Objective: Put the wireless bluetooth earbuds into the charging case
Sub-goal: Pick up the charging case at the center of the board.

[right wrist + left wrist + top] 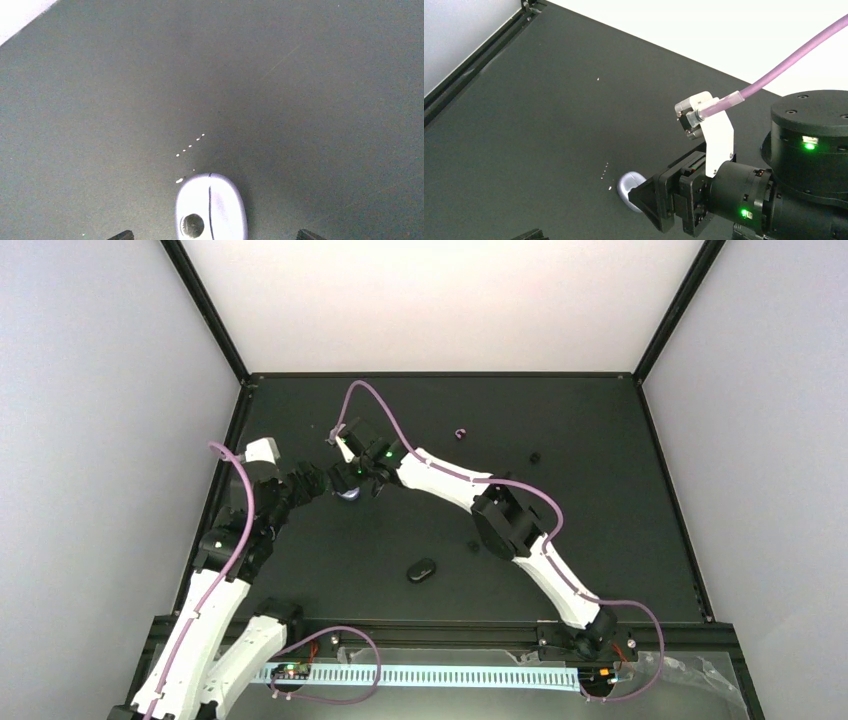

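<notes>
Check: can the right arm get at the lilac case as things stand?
Probably yes: the right tool hangs open over the case, its tips on either side of it, and nothing shows in between.

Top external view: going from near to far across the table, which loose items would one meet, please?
Black case → small black earbud → lavender case → second black earbud → pinkish earbud.
</notes>
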